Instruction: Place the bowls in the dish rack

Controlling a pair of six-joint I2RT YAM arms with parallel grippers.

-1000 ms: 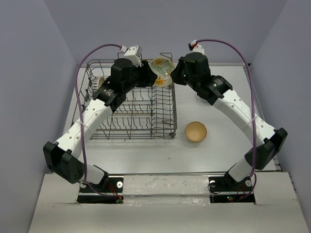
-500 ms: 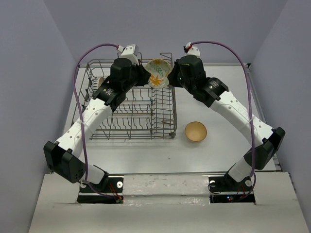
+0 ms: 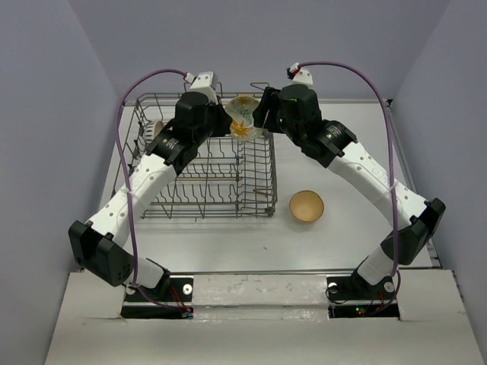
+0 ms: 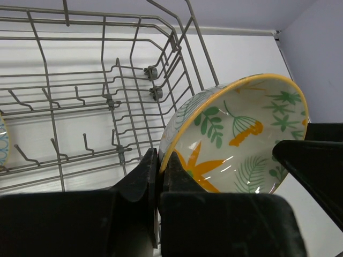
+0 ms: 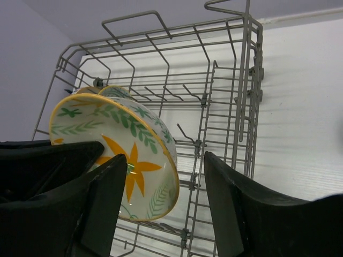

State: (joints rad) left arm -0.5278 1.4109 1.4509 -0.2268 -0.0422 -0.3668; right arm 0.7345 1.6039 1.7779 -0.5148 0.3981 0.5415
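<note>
step: seating one bowl in the rack, judged from the grip and position
left hand (image 4: 159,171): clenched on the rim of the round ceramic yellow-rimmed floral bowl (image 3: 242,118), one finger inside, one outside
right hand (image 3: 262,115): released, fingers spread wide just beside the floral bowl, no contact i can see
floral bowl: in the air, tilted up on edge, over the far-right corner of the large grey wire dish rack (image 3: 196,204)
key relation: free tine rows lie below and to the left of the left hand, toward the rack's middle. the bowl is already edge-up, so it should drop in between tines with little turning
nearer arm: left, and it alone carries the load
risk: the rim catching the raised right side wall on the way down
also in rack: a small round bowl (image 3: 155,130) at the far-left corner, pattern too small to tell
waiting: plain tan round bowl (image 3: 307,206), upright on the white surface (image 3: 342,152), right of the rack, nearer the right arm
</note>
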